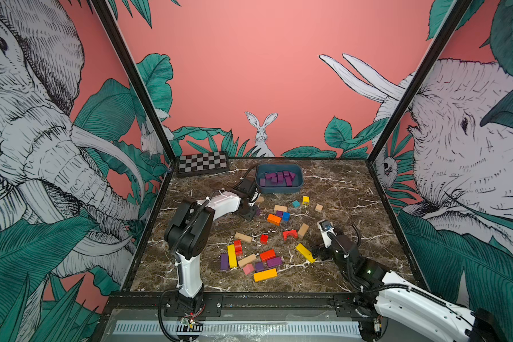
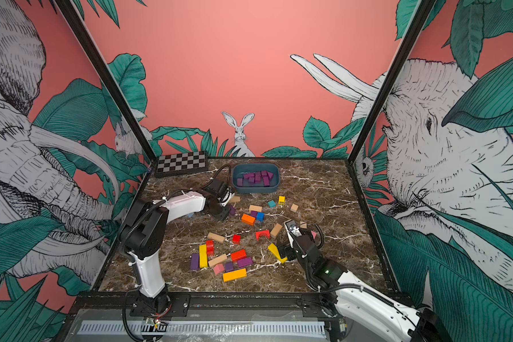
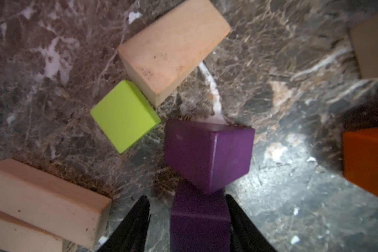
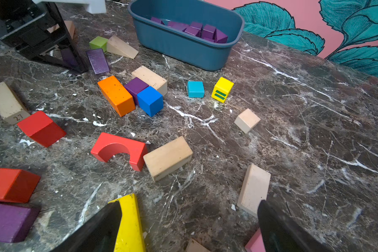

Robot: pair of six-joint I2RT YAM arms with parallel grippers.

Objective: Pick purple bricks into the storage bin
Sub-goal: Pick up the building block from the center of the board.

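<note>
The left gripper (image 3: 186,197) is straddling a purple wooden brick (image 3: 200,220) near the blue-grey plastic bin (image 1: 279,189), fingers (image 3: 135,224) unclamped, for pickup; right gripper (image 4: 190,204) is gaping.

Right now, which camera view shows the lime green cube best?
The left wrist view: there the lime green cube is close and sharp, beside a plain wooden block. The right wrist view shows the lime green cube small and far. In both top views the left arm seems to hide it.
</note>
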